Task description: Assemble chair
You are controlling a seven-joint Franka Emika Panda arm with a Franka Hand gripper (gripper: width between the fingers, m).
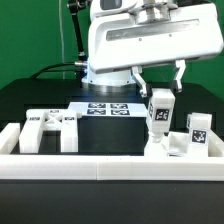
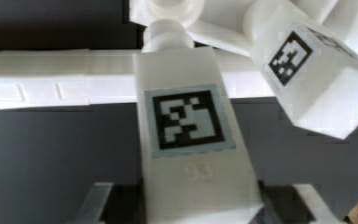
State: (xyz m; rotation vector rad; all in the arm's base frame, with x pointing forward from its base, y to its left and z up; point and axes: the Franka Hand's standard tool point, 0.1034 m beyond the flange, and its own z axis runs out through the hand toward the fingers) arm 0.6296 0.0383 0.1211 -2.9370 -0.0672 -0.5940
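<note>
You see the end effector (image 1: 159,86) closed on an upright chair leg (image 1: 160,113), leg directly beneath it between the fingers (image 2: 105,205), blocky smooth white plastic, square black-and-white tag on its face, another tagged chair part (image 1: 197,131) just beside it, black table (image 1: 30,97).

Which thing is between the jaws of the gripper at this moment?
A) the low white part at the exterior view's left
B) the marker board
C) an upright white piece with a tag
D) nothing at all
C: in the wrist view the tagged piece stands upright between the jaws of the gripper, which are closed on its two sides.
</note>
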